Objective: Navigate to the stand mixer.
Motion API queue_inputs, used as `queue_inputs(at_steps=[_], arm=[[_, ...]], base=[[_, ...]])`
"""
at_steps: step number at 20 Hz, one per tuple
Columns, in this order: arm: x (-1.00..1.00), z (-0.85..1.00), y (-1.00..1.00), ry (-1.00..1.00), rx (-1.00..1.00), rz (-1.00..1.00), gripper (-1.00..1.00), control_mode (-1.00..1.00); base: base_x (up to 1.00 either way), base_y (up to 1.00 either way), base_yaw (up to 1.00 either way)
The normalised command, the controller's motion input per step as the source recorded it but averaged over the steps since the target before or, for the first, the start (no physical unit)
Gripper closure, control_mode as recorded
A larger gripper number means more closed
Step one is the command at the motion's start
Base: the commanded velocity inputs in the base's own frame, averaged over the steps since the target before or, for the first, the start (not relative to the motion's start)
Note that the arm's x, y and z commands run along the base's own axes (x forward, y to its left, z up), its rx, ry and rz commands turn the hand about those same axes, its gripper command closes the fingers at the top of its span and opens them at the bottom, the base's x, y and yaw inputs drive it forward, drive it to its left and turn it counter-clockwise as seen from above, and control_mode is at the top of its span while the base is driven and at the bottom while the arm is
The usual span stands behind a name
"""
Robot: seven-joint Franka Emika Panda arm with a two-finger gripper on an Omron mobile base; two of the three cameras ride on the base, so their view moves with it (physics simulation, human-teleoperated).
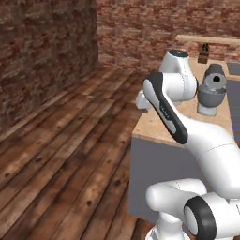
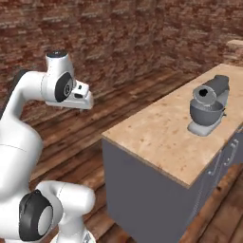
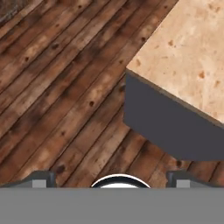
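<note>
Hanging in the air with nothing between its fingers, the gripper [image 3: 111, 181] has its two dark tips spread wide apart at the bottom of the hand view, so it is released and empty. Directly below it lies the plank floor [image 3: 57, 100], and just ahead and to one side is the corner of the tabletop [image 3: 188, 57] with its dark grey cabinet face [image 3: 170, 127] underneath.

Farther along that tabletop, well beyond the gripper and across the speckled surface, stands the stand mixer [image 2: 208, 107], upright, its barrel head over the steel bowl. In the left base view the mixer [image 1: 212, 91] sits past the arm's upper joints, with a small dark knife block [image 1: 204, 54] much farther back.

The risk, as I judge it, is the base or folded arm clipping the cabinet corner if it drives straight in, or stopping short with the mixer out of easy reach.
</note>
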Motion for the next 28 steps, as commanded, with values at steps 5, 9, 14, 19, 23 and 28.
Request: queue_inputs(at_steps=[5,9,14,19,23,28], arm=[[0.0,0.0,0.0,0.0,0.0,0.0,-1.0,1.0],[0.0,0.0,0.0,0.0,0.0,0.0,-1.0,1.0],[0.0,0.0,0.0,0.0,0.0,0.0,-1.0,1.0],[0.0,0.0,0.0,0.0,0.0,0.0,-1.0,1.0],[0.0,0.0,0.0,0.0,0.0,0.0,-1.0,1.0],[0.0,0.0,0.0,0.0,0.0,0.0,-1.0,1.0]], base=[[0.0,-0.45,-0.62],[0.44,-0.4,-0.34],[0.57,-1.0,0.03],[0.45,-1.0,0.13],[0.4,-1.0,0.17],[0.38,-1.0,0.23]])
